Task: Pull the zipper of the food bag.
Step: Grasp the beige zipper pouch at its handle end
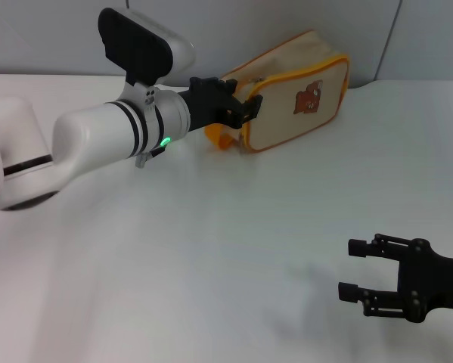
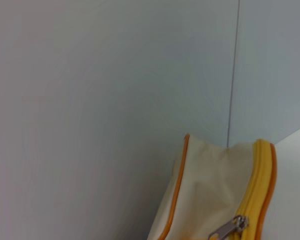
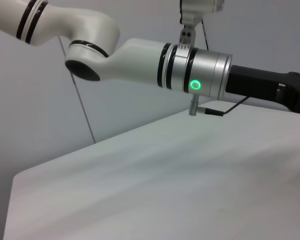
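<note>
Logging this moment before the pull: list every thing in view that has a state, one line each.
food bag: lying on its side on the table, bear picture facing the camera.
zipper: silver pull tab visible; open or closed cannot be told.
left pincer: at the bag's near end by the orange handle.
right pincer: open, low over the table, away from the bag.

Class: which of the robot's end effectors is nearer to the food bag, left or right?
Left. The left end effector is right at the food bag, at its end nearest the orange handle. The right end effector is far off, low over the table near the robot.
</note>
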